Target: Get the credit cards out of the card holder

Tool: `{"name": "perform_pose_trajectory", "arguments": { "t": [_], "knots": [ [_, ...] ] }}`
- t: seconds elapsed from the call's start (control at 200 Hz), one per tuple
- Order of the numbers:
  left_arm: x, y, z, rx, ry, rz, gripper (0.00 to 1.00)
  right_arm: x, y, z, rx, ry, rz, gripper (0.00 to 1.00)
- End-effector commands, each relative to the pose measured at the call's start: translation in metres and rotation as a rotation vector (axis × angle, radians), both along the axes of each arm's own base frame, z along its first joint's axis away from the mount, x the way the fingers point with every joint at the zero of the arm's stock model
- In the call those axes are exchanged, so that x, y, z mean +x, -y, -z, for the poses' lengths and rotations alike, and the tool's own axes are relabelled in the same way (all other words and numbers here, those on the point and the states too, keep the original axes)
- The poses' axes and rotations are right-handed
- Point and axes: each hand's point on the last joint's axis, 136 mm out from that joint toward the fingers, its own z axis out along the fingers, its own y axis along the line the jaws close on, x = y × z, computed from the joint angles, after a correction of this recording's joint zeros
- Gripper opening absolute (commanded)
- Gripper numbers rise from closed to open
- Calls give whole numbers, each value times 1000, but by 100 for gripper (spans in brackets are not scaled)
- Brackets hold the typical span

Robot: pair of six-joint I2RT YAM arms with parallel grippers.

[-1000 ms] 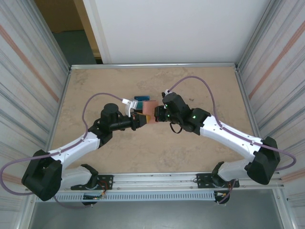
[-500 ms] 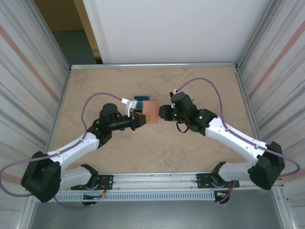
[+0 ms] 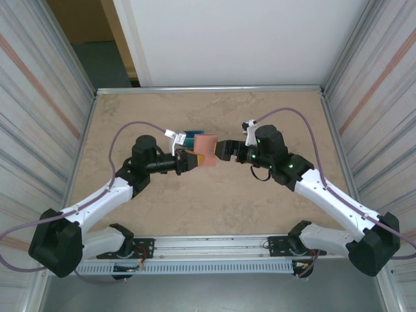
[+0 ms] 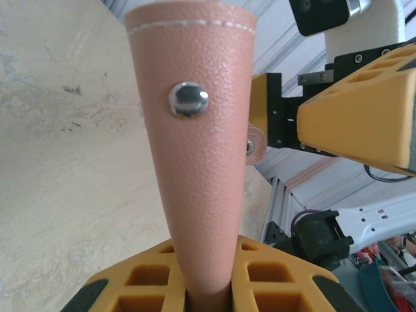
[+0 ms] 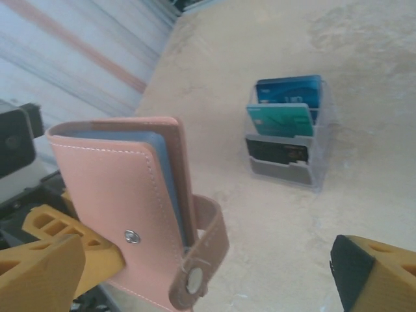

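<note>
The salmon-pink card holder (image 3: 207, 147) is held upright off the table, with my left gripper (image 3: 190, 160) shut on its lower edge. In the left wrist view the card holder (image 4: 195, 162) rises from between the yellow fingers (image 4: 273, 273), its snap stud facing the camera. My right gripper (image 3: 221, 151) is open just right of it. In the right wrist view the card holder (image 5: 123, 195) is folded, its snap tab (image 5: 201, 260) hanging undone between my right gripper's (image 5: 208, 286) spread fingers. A blue-grey layer shows between the covers. The credit cards inside are hidden.
A clear stand (image 5: 287, 133) sits on the table behind the card holder, with a blue, a teal and a dark card in it. It also appears at the stand (image 3: 190, 135) in the top view. Corrugated walls close in both sides of the sandy table (image 3: 143, 117).
My right arm has drawn back to the right, its gripper staying near the card holder's right edge. My left arm has risen slightly, still holding the card holder.
</note>
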Motion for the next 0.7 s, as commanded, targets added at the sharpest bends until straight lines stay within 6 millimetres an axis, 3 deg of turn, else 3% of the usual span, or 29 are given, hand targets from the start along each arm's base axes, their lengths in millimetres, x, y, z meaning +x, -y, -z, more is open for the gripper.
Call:
{"name": "perform_pose_trajectory", "arguments": {
  "t": [0.0,0.12,0.546,0.692],
  "knots": [
    [-11,2,-32,-41,95,69,0,-9,-11,-15,41,57,-108,99],
    [-15,2,-38,-58,100,98,0,-10,-16,-15,61,63,-158,98],
    [-31,-2,-69,-185,96,207,0,-16,-9,-18,195,84,-252,54],
    [-33,-3,-72,-208,91,209,0,-22,-9,-23,238,105,-282,50]
  ]
}}
